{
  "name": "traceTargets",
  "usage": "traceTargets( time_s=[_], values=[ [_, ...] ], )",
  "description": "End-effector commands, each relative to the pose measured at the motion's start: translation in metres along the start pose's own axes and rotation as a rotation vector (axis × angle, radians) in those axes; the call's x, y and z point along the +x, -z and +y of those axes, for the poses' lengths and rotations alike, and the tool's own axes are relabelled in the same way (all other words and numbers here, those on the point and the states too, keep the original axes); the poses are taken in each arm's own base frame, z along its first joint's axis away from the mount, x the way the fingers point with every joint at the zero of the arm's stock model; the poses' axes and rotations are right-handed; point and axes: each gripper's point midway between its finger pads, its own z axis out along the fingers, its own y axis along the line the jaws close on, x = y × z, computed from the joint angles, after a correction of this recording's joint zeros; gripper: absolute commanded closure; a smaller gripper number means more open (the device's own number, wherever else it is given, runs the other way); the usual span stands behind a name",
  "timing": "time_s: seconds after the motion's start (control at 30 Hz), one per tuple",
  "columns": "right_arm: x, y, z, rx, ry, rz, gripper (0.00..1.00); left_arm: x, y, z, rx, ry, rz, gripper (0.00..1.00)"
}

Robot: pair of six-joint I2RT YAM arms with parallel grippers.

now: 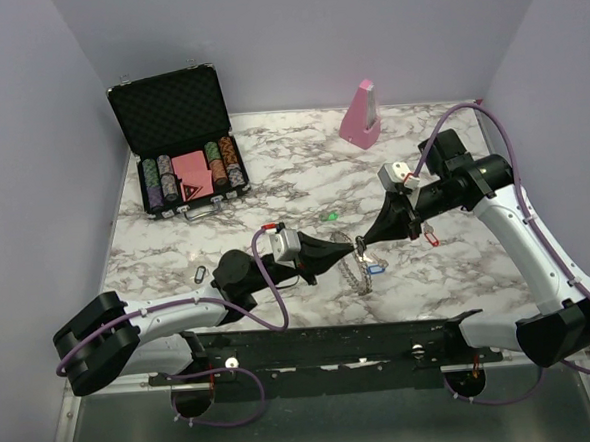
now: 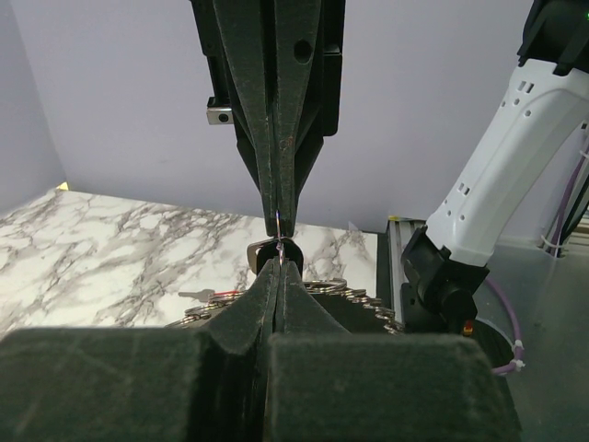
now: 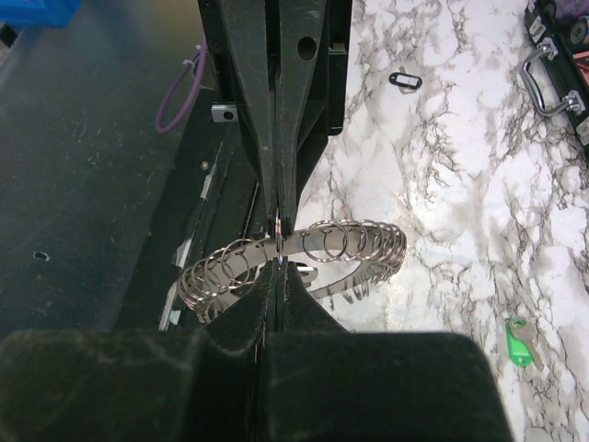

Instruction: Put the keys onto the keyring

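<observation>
**Top view.** Showing the large flat grey metal keyring (image 1: 354,270) near the front middle of the white-and-grey marbled tabletop (image 1: 450,141), just below the spot where the two claws are meeting tip to tip. Showing a small blue-tagged key (image 1: 374,269) touching the ring and a red-tagged key (image 1: 431,238) lying beneath the right arm. Also showing a green-tagged key (image 1: 332,217) lying apart behind the claws and a black-tagged key (image 1: 200,274) well off to the left. Pointing nose to nose: the black tapered left gripper (image 1: 351,246) and right gripper (image 1: 366,239), both pressed together. Standing at the far edge: a pink wedge-shaped block (image 1: 360,112) and an open black foam-lined case (image 1: 173,108) of striped poker chips.

**Left wrist.** Looking along the left gripper (image 2: 279,269), with its matte black fingers squeezed flat and no gap between them. Facing the right gripper (image 2: 279,216), equally closed. Pinching between both tips one thin shiny wire loop. Glimpsing the keyring (image 2: 345,290) edge-on behind, coil-like.

**Right wrist.** Looking along the right gripper (image 3: 276,269), closed tight against the closed left gripper (image 3: 276,214). Both nipping the same small loop on the near rim of the keyring (image 3: 359,244). Showing the ring as a bright flat band bristling with overlapping round wire loops. Not telling whether it is hanging or resting. Lying on the marble beyond: the black-tagged key (image 3: 405,81) and the green-tagged key (image 3: 520,343).
</observation>
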Motion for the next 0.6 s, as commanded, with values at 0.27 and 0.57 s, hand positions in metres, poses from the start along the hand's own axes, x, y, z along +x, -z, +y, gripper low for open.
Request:
traceTargets(
  time_s=[0.27, 0.57],
  values=[
    [-0.0057, -0.002, 0.0097, -0.025, 0.007, -0.031, 1.0, -0.033, -0.0094, -0.0058, 0.035, -0.043, -0.093, 1.0],
    [-0.0081, -0.0024, 0.0118, -0.034, 0.006, -0.041, 1.0, -0.0308, -0.0095, -0.0067, 0.043, -0.043, -0.09, 1.0]
  ],
)
